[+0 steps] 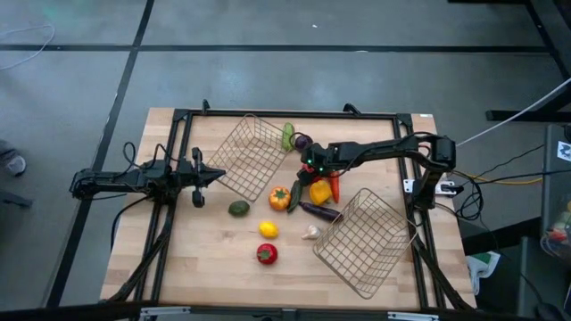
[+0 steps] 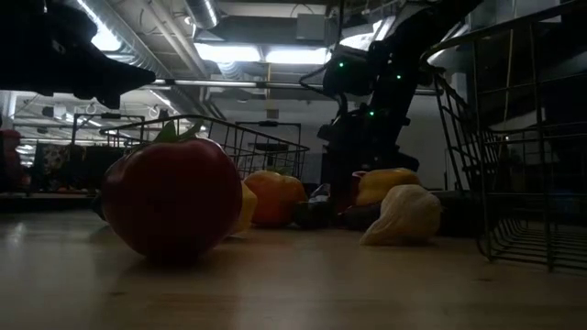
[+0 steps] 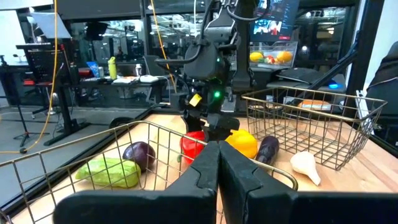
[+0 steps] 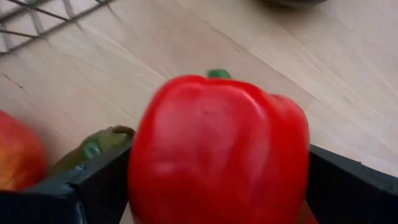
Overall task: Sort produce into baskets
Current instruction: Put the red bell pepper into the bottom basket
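Note:
My right gripper reaches from the table's right side to the middle of the produce pile and is open around a red pepper. The pepper also shows under the gripper in the left wrist view. Around it lie a yellow pepper, an orange pepper, an aubergine and a green cucumber. My left gripper is shut and empty, next to the left wire basket. The right wire basket stands at the near right. My right gripper has the red pepper between its two open fingers, one on each of its two opposite sides. The fingers come from above, slanting down from the table's right. The green stem end points away from the wrist. I cannot tell whether the pepper is off the table.
An avocado, a lemon, a tomato and a garlic lie on the wood between the baskets. A green vegetable and a purple onion lie at the left basket's far right corner.

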You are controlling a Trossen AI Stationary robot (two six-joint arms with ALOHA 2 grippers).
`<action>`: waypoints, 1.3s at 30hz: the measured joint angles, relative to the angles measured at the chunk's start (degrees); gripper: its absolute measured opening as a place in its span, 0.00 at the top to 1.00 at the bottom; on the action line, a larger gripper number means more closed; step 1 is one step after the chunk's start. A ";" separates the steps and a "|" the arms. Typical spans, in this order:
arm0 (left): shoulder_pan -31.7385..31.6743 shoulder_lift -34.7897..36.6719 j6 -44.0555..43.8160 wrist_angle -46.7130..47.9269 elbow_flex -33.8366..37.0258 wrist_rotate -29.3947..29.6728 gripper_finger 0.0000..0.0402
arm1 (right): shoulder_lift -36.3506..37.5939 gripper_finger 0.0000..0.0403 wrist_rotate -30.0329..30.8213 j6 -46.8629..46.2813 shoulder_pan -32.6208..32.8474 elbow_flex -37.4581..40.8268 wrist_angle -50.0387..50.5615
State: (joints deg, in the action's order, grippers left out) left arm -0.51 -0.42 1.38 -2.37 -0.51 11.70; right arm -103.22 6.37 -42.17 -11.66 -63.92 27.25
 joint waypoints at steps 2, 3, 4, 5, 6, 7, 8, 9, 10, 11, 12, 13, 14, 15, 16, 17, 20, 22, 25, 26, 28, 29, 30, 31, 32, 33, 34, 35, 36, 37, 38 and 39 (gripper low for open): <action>0.00 0.00 -0.01 0.00 0.02 0.00 1.00 | 0.00 0.02 0.02 0.00 0.00 0.00 -0.17; 0.00 0.00 -0.01 0.00 0.00 0.00 1.00 | 0.00 0.04 0.02 0.00 0.00 0.00 -0.23; 0.00 0.02 -0.01 0.00 0.02 0.00 1.00 | 0.00 0.05 0.02 0.00 0.00 0.00 -0.19; 0.00 0.00 -0.01 0.00 0.00 0.00 1.00 | 0.00 0.08 0.02 0.02 0.00 0.00 -0.20; 0.00 0.01 -0.01 0.00 0.00 0.00 1.00 | 0.00 0.10 0.02 0.02 0.00 0.00 -0.20; 0.00 0.00 -0.03 0.00 0.01 0.00 1.00 | 0.00 0.13 0.02 0.04 0.00 0.00 -0.24; 0.00 0.00 -0.03 0.00 0.00 0.00 1.00 | 0.00 0.16 0.02 0.10 0.00 0.00 -0.25; 0.00 0.02 -0.03 0.00 0.01 0.00 1.00 | 0.01 0.19 0.02 0.22 0.00 0.00 -0.25; 0.00 0.01 -0.07 0.00 0.00 0.00 1.00 | 0.04 0.21 0.02 0.58 0.00 0.00 -0.26; 0.00 0.00 -0.18 0.00 0.01 0.00 1.00 | 0.13 0.22 0.02 1.21 0.00 0.00 -0.25; 0.00 0.00 -0.43 0.00 0.01 0.00 1.00 | 0.34 0.22 0.02 2.35 0.00 0.00 -0.11; 0.00 0.00 -0.99 0.00 0.01 0.00 1.00 | 0.61 0.22 0.00 3.45 0.00 0.01 0.06; 0.00 0.00 -1.41 0.00 0.01 0.00 1.00 | 1.01 0.22 -0.01 4.03 0.00 0.02 0.01; 0.00 0.00 -1.75 0.00 0.01 0.00 1.00 | 1.61 0.21 -0.02 4.78 0.00 0.02 0.11; 0.00 0.02 -1.96 0.00 0.00 0.00 1.00 | 2.28 0.19 -0.02 5.08 0.00 0.02 0.35; 0.00 0.00 -1.98 0.00 0.02 0.00 1.00 | 3.01 0.18 -0.02 5.16 0.00 0.02 0.49; 0.00 0.00 -2.09 0.00 0.01 0.00 1.00 | 5.46 0.15 -0.06 5.17 0.00 0.02 1.96; 0.00 0.00 -2.09 0.00 0.01 0.00 1.00 | 7.53 0.16 -1.03 5.18 0.00 0.02 2.98; 0.00 0.00 -2.09 0.00 0.00 0.00 1.00 | 10.83 0.19 -3.61 5.19 0.00 0.02 4.54; 0.00 0.00 -2.09 0.00 0.00 0.00 1.00 | 12.02 0.19 -4.37 5.20 0.02 0.02 4.63; 0.00 0.00 -2.09 0.00 0.01 0.00 1.00 | 14.61 0.20 -6.46 5.20 0.07 0.02 4.44; 0.00 0.00 -2.09 0.00 0.00 0.00 1.00 | 15.86 0.20 -7.55 5.21 0.08 0.02 4.51; 0.00 0.01 -2.10 0.00 0.01 0.00 1.00 | 17.19 0.20 -8.48 5.22 0.08 0.02 4.38; 0.00 0.01 -2.47 0.00 0.01 0.00 1.00 | 18.61 0.19 -9.35 5.21 0.09 0.02 4.32; 0.00 0.00 -3.25 0.00 0.01 0.00 1.00 | 20.07 0.19 -10.04 5.20 0.09 0.02 4.51; 0.00 0.00 -4.53 0.00 0.00 0.00 1.00 | 21.39 0.19 -10.55 5.21 0.24 0.02 4.55; 0.00 0.00 -5.93 0.00 0.02 0.00 1.00 | 22.74 0.18 -10.65 5.22 0.84 0.02 4.51; 0.00 0.00 -7.46 0.00 0.00 0.00 1.00 | 24.20 0.18 -10.62 5.24 1.33 0.02 4.77; 0.00 0.01 -9.11 0.00 0.01 0.00 1.00 | 25.45 0.18 -10.60 5.31 1.89 0.02 5.06; 0.00 0.00 -10.53 0.00 0.01 0.00 1.00 | 26.70 0.18 -10.62 5.35 2.74 0.02 5.09; 0.00 0.01 -11.86 0.00 0.02 0.00 1.00 | 28.01 0.18 -10.62 5.35 3.83 0.02 5.31; 0.00 0.00 -13.05 0.00 0.00 0.00 1.00 | 29.17 0.18 -10.60 5.35 5.03 0.02 5.79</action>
State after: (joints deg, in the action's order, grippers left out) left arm -0.51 -0.42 -11.67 -2.38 -0.51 11.70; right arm -74.04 -4.23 -36.82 -6.63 -63.90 33.04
